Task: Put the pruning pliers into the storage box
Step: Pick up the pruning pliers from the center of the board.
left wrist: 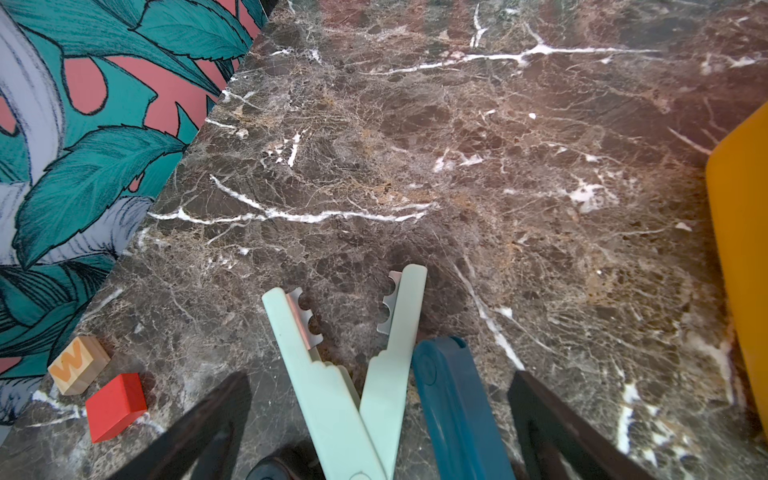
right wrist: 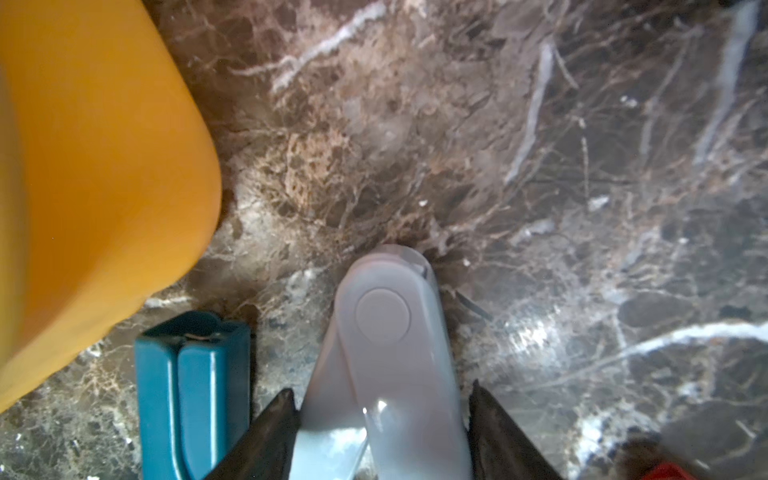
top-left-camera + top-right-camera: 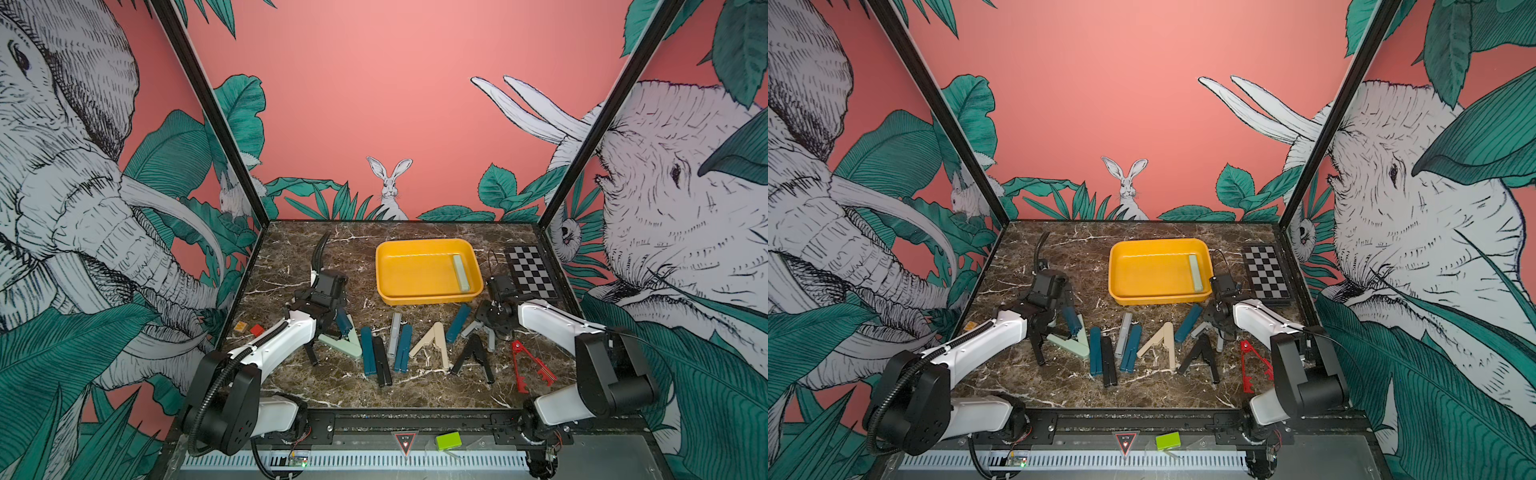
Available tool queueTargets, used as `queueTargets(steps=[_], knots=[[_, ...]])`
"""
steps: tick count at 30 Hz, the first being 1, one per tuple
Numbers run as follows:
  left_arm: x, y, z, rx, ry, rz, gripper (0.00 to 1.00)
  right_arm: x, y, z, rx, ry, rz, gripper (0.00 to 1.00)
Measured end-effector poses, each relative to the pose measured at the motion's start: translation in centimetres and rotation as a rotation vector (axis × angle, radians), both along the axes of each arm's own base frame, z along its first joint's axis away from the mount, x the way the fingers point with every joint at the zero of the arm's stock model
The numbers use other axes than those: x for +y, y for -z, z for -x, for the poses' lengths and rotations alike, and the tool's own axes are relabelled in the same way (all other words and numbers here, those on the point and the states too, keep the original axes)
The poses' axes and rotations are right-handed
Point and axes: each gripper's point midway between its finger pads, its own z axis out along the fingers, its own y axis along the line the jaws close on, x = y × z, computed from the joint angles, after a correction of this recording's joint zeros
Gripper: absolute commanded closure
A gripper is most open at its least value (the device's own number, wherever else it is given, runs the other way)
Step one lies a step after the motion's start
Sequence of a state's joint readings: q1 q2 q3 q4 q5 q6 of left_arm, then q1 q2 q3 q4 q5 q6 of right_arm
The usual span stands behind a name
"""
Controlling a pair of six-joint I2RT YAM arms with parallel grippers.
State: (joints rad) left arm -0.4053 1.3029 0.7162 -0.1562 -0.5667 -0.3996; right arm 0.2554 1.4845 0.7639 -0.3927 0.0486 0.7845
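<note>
— Grey pliers [image 2: 390,332] lie on the desk [image 2: 540,166] near the yellow storage box [image 2: 104,145]. Right hand [image 2: 380,388]?
— Low, fingers [image 2: 266,440] flanking them; grip I cannot tell. Left hand [image 1: 378,374] is wide open over mint pliers [image 1: 299,353].

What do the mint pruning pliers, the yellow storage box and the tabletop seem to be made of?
The mint pruning pliers: probably matte moulded plastic, smooth even colour; their notched blades look like bare grey metal. The storage box: likely glossy plastic, soft highlights, rounded corners. The tabletop: brown marble look with white veins, perhaps only a printed surface.
</note>
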Motion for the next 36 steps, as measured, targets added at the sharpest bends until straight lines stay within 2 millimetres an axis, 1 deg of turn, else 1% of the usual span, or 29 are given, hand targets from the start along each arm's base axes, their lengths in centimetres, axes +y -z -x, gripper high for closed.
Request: queueTargets(steps=[7, 12, 16, 19, 22, 24, 30, 33, 35, 36], knots=[[0.0, -0.2, 0.0, -0.005, 0.0, 0.003, 0.01, -0.4, 0.4, 0.0, 0.002, 0.01, 0.005, 0.39], [0.1, -0.4, 0.0, -0.013, -0.002, 0.004, 0.01, -2.2, 0.7, 0.1, 0.009, 0.057, 0.024, 0.45], [0.1, -0.4, 0.1, -0.012, -0.002, 0.003, 0.01, -3.8, 0.7, -0.2, 0.011, 0.095, 0.031, 0.45], [0.1, -0.4, 0.1, -0.011, -0.002, 0.003, 0.01, -4.7, 0.7, -0.9, 0.013, 0.112, 0.035, 0.45], [0.1, -0.6, 0.1, -0.014, -0.003, 0.004, 0.01, -5.3, 0.7, -1.8, 0.009, 0.119, 0.04, 0.47], [0.2, -0.8, 0.2, -0.018, -0.005, 0.003, 0.01, -5.6, 0.7, -2.4, 0.003, 0.121, 0.038, 0.51], [0.6, -1.4, 0.4, -0.034, -0.018, -0.005, 0.01, -6.1, 0.7, -4.1, -0.022, 0.124, 0.018, 0.75], [0.7, -1.6, 0.5, -0.04, -0.022, -0.007, 0.01, -6.1, 0.6, -4.5, -0.035, 0.122, 0.006, 0.87], [0.8, -1.7, 0.5, -0.042, -0.025, -0.009, 0.01, -6.1, 0.6, -4.6, -0.038, 0.12, 0.001, 0.92], [0.8, -1.7, 0.5, -0.042, -0.026, -0.01, 0.01, -6.1, 0.6, -4.6, -0.039, 0.12, -0.002, 0.93]])
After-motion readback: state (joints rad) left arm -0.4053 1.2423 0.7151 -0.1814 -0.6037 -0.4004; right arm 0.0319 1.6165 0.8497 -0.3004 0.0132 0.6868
